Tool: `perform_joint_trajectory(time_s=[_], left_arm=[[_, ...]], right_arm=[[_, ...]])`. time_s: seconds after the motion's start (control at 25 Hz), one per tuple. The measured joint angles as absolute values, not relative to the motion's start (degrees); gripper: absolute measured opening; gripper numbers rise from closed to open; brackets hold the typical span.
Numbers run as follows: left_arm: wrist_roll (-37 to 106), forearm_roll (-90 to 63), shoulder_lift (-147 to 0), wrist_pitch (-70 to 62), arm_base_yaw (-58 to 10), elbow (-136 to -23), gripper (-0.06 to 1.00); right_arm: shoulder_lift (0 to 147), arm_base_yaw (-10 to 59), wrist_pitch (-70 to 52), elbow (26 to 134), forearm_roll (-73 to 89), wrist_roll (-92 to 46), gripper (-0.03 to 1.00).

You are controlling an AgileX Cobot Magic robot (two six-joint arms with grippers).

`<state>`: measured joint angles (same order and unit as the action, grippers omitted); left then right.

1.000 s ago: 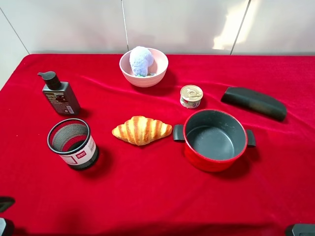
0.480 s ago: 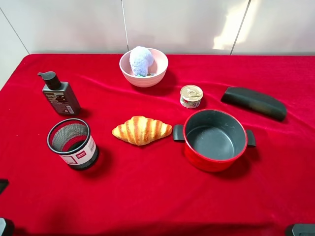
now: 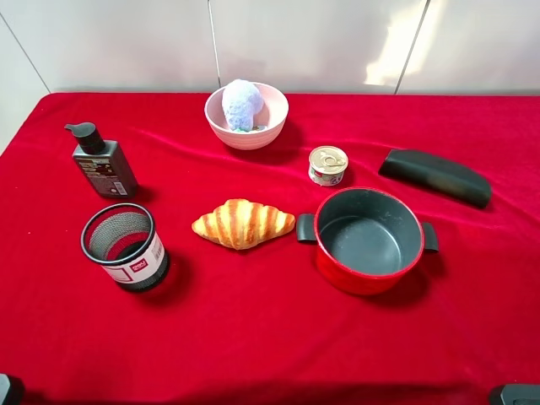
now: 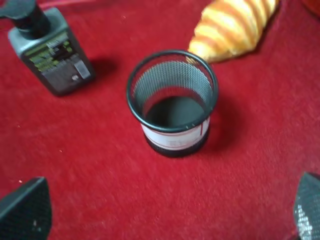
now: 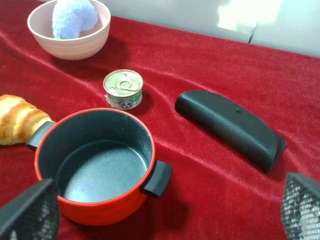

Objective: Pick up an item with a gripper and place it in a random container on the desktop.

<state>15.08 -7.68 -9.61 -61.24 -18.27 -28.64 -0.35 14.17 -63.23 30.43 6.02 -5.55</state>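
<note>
Plush toy [image 3: 241, 103]: fluffy, pale blue-lavender, rounded; I see it sitting inside the pink bowl [image 3: 268, 126] at the table's far edge, a bit of colour beneath it.

Left to right on the red velvet-like cloth [image 3: 253, 337] I log:
- Dark pump bottle [image 3: 99, 162], labelled, standing upright.
- Black mesh cup [image 3: 124, 246], upright, white label band, nothing inside.
- Croissant [image 3: 243, 223], golden-brown, ridged.
- Small tin [image 3: 327, 164], ring-pull lid.
- Red pot [image 3: 369, 240], dark interior, two black handles, holding nothing.
- Long black case [image 3: 435, 175], matte.

Left gripper [image 4: 170, 210]: fingers spread wide, released, back at the table's near edge. Right gripper [image 5: 170, 212]: fingers likewise parted, grasping nothing, near the pot.
</note>
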Motion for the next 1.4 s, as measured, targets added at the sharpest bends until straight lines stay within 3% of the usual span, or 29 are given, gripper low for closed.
perform_joint_trajectory(time_s=[0.4,0.72,1.4], left_arm=[[24.17,-13.81,-7.47,-62.64,-3.61,-28.64,0.95],[25.42,-14.17,0.12,-62.95,-2.83,-28.64,0.95],[26.02,-14.17,0.3,-63.21,-2.77,-28.64,0.95]], right_arm=[[-0.35,14.17,-63.23,30.43,6.02,-5.55,0.69],[-0.35,14.17,-63.23,30.43,6.04,-5.55,0.69],[-0.35,14.17,-63.23,30.43,6.04,-5.55,0.69]])
